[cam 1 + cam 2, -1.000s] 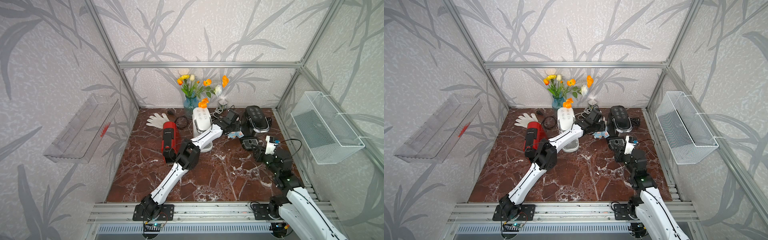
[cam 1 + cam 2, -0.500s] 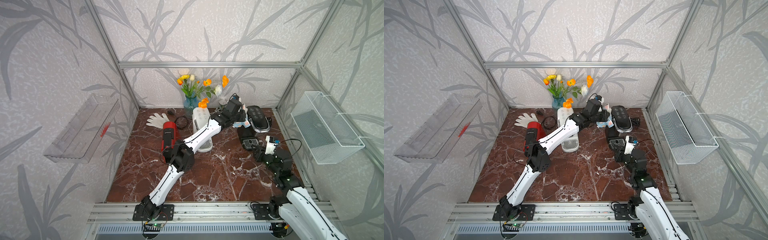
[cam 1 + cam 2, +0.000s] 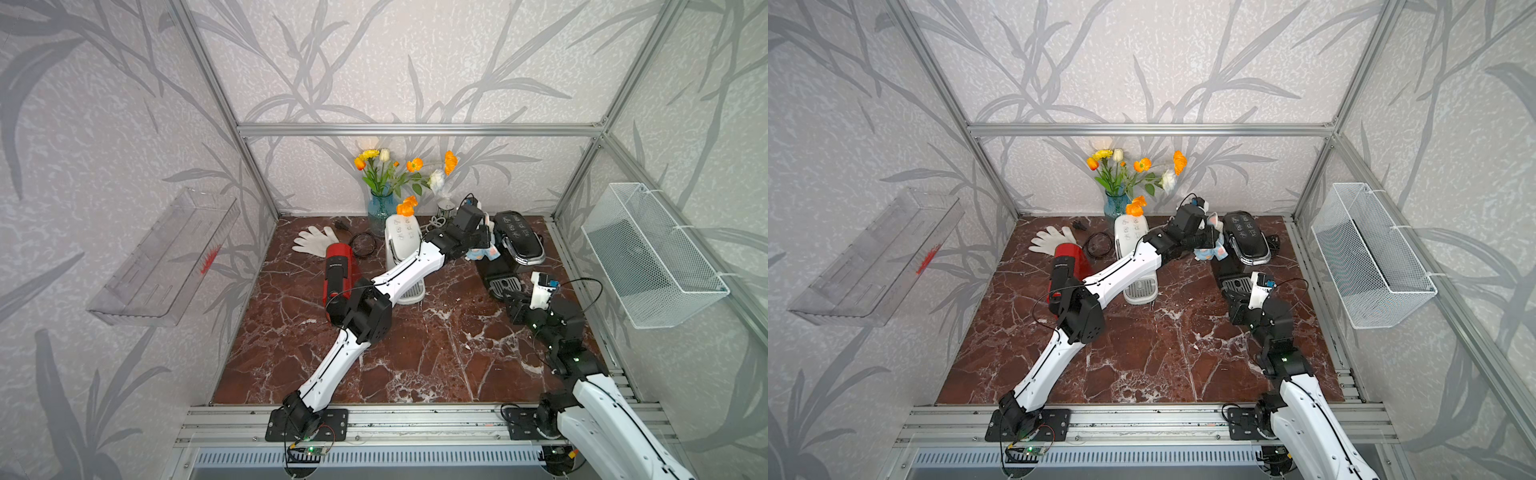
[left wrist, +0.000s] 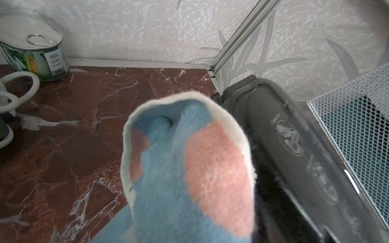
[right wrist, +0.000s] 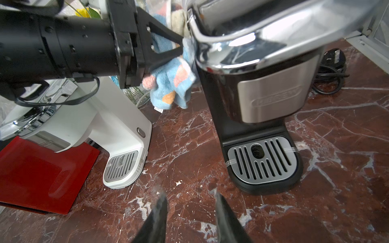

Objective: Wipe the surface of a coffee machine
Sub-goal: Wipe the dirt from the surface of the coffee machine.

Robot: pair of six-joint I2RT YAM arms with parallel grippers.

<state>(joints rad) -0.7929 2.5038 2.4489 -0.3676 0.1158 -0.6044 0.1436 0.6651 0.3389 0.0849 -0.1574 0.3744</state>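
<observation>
A cloth (image 5: 174, 82) against the black coffee machine (image 3: 519, 237)
The left end effector (image 5: 181, 45) clenches it at the machine's nine-o'clock side, two o'clock on the counter (image 3: 415, 353) — the right end effector (image 5: 188, 192) is released, empty.

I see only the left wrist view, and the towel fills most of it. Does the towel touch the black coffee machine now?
Observer: It appears so: the towel, clamped in the left tool, presses on the chrome rim at the side of the black coffee machine.
Operator: Where is the right tool?
Observer: The right tool hovers open and empty over the table, in front of that machine's drip tray.
Operator: What stands on the towel's side?
Observer: A white coffee machine, close beside the black one; the towel hangs between them.
</observation>
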